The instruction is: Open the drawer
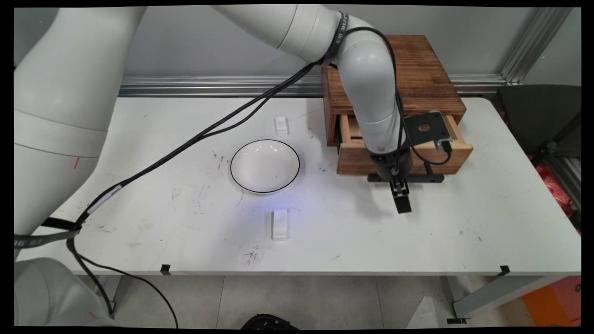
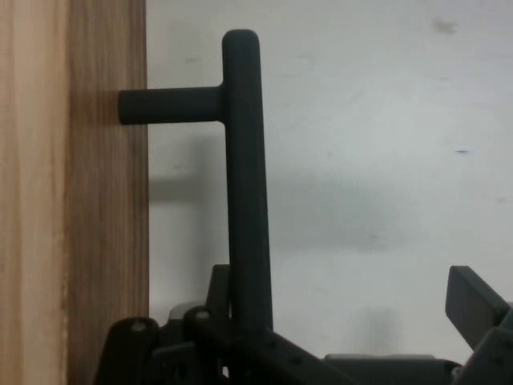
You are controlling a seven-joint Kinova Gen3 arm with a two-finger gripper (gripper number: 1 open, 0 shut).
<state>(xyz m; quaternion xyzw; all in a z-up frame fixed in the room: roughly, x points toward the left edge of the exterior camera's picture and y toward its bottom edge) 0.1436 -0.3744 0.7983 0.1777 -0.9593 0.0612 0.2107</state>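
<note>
We see the end effector (image 1: 402,200) hanging low over the table (image 1: 185,232), just in front of a wooden drawer box (image 1: 417,74) that stands at the table's far right corner. Its drawer (image 1: 357,157) is pulled partly out toward the near edge, and a black bar handle (image 1: 431,178) runs along the drawer's front.

In the hand view, the handle (image 2: 244,184) appears as a dark bar on a short post fixed to the wooden drawer front (image 2: 72,192). One finger sits right beside the bar at the bottom of that view, while the other finger (image 2: 473,301) stands well apart on the far side, with bare table between them. So we read the end effector (image 2: 353,321) as spread open and gripping nothing; the handle lies close to one finger, though we cannot tell whether it touches.

Toward the middle of the table rests a white bowl (image 1: 265,165) with a thin dark rim, well apart from the drawer box. A small white block (image 1: 281,125) lies beyond the bowl toward the far edge, and another white block (image 1: 280,224) lies on the near side of it. Black cables (image 1: 209,132) trail from the arm across the left half of the table.
</note>
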